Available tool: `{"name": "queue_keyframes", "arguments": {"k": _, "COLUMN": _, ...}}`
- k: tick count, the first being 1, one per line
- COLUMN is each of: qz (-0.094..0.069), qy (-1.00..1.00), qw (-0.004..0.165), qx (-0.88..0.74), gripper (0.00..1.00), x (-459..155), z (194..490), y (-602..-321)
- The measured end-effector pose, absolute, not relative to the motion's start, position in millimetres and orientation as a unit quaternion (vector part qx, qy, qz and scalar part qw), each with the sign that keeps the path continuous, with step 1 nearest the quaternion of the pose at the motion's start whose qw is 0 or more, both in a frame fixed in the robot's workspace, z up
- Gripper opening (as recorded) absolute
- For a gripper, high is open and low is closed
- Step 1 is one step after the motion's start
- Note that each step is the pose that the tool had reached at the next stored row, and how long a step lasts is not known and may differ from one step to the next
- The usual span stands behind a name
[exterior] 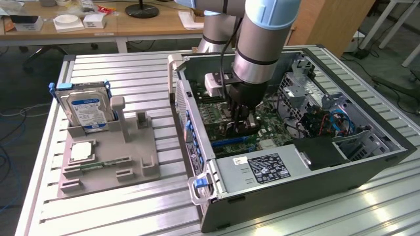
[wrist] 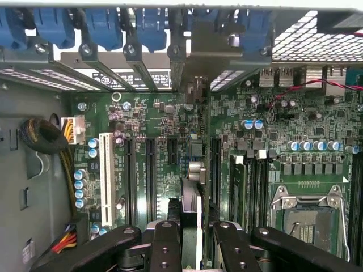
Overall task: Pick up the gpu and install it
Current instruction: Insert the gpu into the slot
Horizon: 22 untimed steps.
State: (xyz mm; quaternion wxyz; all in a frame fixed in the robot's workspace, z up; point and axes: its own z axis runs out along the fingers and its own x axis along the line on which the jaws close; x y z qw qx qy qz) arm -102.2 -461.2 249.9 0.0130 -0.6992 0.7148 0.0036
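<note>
My gripper (exterior: 240, 125) is lowered inside the open computer case (exterior: 367, 162), just above the motherboard (exterior: 226, 115). It is shut on the gpu (wrist: 191, 221), which I see edge-on between the black fingers (wrist: 165, 249). The card stands upright. Its lower edge runs along a black expansion slot (wrist: 214, 170), and its silvery bracket end (wrist: 195, 88) reaches the rear slot openings of the case. The arm hides most of the card in the exterior view. I cannot tell whether the card is seated in the slot.
A grey fixture (exterior: 141, 162) on the exterior view's left holds a hard drive (exterior: 87, 109) with a blue-white label, a CPU chip (exterior: 82, 151) and a RAM stick (exterior: 105, 162). The power supply (exterior: 262, 169), blue cables (exterior: 341, 120) and the CPU socket (wrist: 309, 218) crowd the case interior.
</note>
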Motion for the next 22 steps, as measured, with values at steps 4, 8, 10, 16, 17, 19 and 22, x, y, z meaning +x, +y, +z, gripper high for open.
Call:
{"name": "queue_keyframes", "arguments": {"k": 4, "qz": 0.004, "qy": 0.715, "qw": 0.013, "qx": -0.699, "gripper": 0.27, "x": -102.7, "z": 249.4, "y": -461.2}}
{"name": "queue_keyframes", "arguments": {"k": 8, "qz": 0.004, "qy": 0.715, "qw": 0.013, "qx": -0.699, "gripper": 0.27, "x": -103.6, "z": 248.7, "y": -461.2}}
{"name": "queue_keyframes", "arguments": {"k": 10, "qz": 0.004, "qy": 0.715, "qw": 0.013, "qx": -0.699, "gripper": 0.27, "x": -104.2, "z": 248.2, "y": -461.2}}
{"name": "queue_keyframes", "arguments": {"k": 16, "qz": 0.004, "qy": 0.715, "qw": 0.013, "qx": -0.699, "gripper": 0.27, "x": -104.3, "z": 247.9, "y": -461.2}}
{"name": "queue_keyframes", "arguments": {"k": 17, "qz": 0.004, "qy": 0.715, "qw": 0.013, "qx": -0.699, "gripper": 0.27, "x": -104.2, "z": 247.3, "y": -461.2}}
{"name": "queue_keyframes", "arguments": {"k": 19, "qz": 0.004, "qy": 0.715, "qw": 0.013, "qx": -0.699, "gripper": 0.27, "x": -104.3, "z": 244.9, "y": -461.2}}
{"name": "queue_keyframes", "arguments": {"k": 22, "qz": 0.004, "qy": 0.715, "qw": 0.013, "qx": -0.699, "gripper": 0.27, "x": -104.5, "z": 242.8, "y": -461.2}}
